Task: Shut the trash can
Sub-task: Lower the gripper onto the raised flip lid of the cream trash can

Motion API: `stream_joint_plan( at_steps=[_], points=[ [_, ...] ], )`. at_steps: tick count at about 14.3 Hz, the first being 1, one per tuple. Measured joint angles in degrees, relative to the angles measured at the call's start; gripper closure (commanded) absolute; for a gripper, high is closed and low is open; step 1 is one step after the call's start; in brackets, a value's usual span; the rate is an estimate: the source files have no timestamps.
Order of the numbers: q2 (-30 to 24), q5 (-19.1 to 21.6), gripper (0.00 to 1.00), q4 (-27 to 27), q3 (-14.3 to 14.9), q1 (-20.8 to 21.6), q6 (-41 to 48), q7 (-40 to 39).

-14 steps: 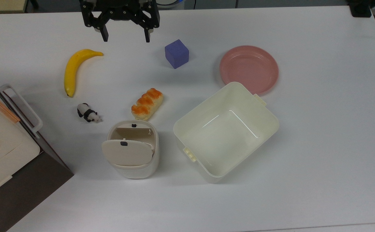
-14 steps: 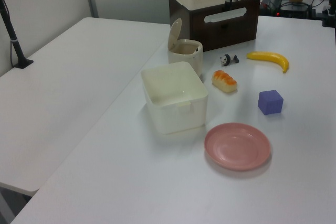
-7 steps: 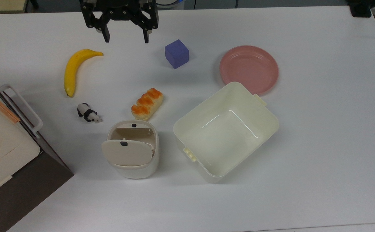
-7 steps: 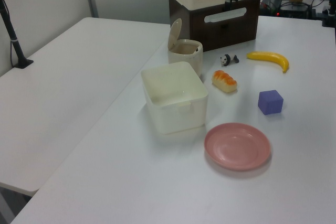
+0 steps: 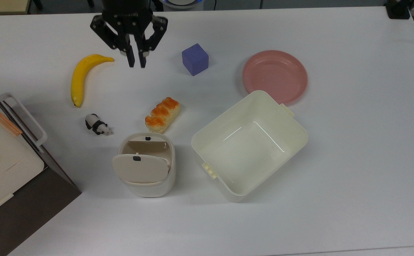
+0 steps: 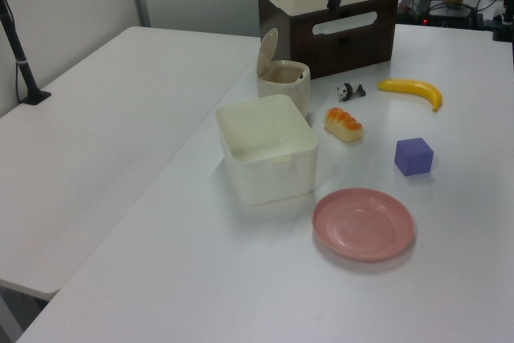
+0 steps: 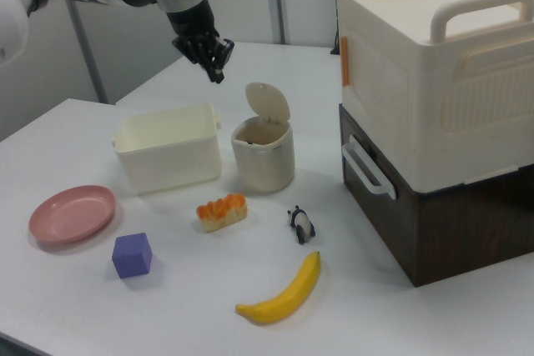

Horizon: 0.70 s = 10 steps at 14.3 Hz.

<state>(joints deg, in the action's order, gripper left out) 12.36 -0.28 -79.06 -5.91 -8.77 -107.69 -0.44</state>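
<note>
Near the middle of the white table (image 5: 353, 149), between the toy panda (image 5: 98, 125) and the big lidless tub (image 5: 249, 144), just below the bread toy (image 5: 162, 114) in the top view: the trash can (image 5: 148, 167), cream-white, rounded-square at the mouth, standing upright. Hinged lid (image 7: 268, 102) raised, tipped back nearly vertical in the right view, mouth open underneath; small black button (image 5: 136, 158) on the lid's face, a second dark catch (image 5: 147, 138) at the front rim. Well apart from it, up above the table, the gripper (image 5: 136, 64), fingers drawn almost together, only a sliver of gap between the tips, nothing held. Banana (image 5: 82, 77) at the top view's left of the tips, purple cube (image 5: 195, 59) at the top view's right, pink plate (image 5: 274, 76) farther on.

Probably thin moulded plastic: light, stiff, smooth, likely to slide or tip under a sideways shove. No real need to grasp anything. Better to press than to pinch: nearly closed fingertips brought behind the upper edge of the lid, pushing it forward and down over the mouth until the catch seats. Push best kept mostly downward once the lid passes upright, so the bin stays planted. Hinge likely the weak point; gentle force advisable. Cream box with handles on a dark base (image 7: 434, 106) close alongside, worth keeping clear of
</note>
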Motion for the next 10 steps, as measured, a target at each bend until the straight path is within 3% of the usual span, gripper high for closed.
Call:
stream_joint_plan(
  at_steps=[2, 7, 10],
  points=[
    [1.8, -1.0, 1.0, -0.2, -0.1, 0.4, -8.1, 1.7],
    [7.7, -11.4, 1.0, -0.4, -0.2, 2.3, -28.0, 15.3],
    [9.9, -17.6, 1.0, -0.4, -0.2, 2.4, -33.8, 22.7]
  ],
)
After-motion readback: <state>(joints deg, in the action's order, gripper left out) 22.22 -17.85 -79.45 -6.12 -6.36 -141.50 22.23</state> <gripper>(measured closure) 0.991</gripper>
